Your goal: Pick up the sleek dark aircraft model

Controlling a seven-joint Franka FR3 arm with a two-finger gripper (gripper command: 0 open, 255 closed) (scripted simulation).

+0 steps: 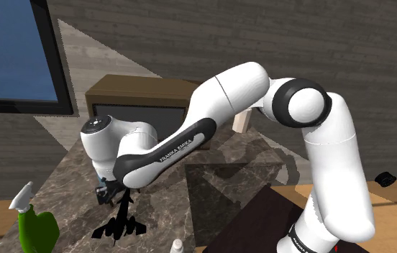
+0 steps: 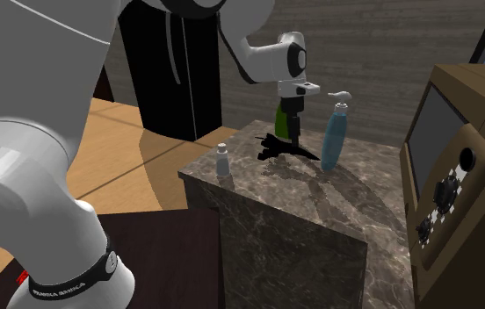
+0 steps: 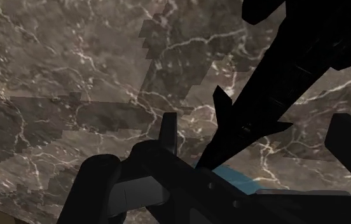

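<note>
The dark aircraft model (image 1: 120, 228) is a slim black jet lying on the marble table top (image 1: 226, 169), near its edge at the shoulder view's lower left. My gripper (image 1: 124, 210) points straight down right over it. In the second exterior view the gripper (image 2: 295, 140) reaches down to the aircraft (image 2: 285, 150). In the wrist view the black fuselage (image 3: 250, 121) runs slantwise between my fingers. The gripper (image 3: 260, 140) is open, and a gap shows on each side between the fingers (image 3: 168, 132) and the model.
A green spray bottle (image 1: 36, 227) stands beside the aircraft, and a tall blue pump bottle (image 2: 333, 133) close on the other side. A small white bottle (image 2: 222, 161) is at the table's corner. A brown appliance (image 2: 456, 176) with knobs fills the far end.
</note>
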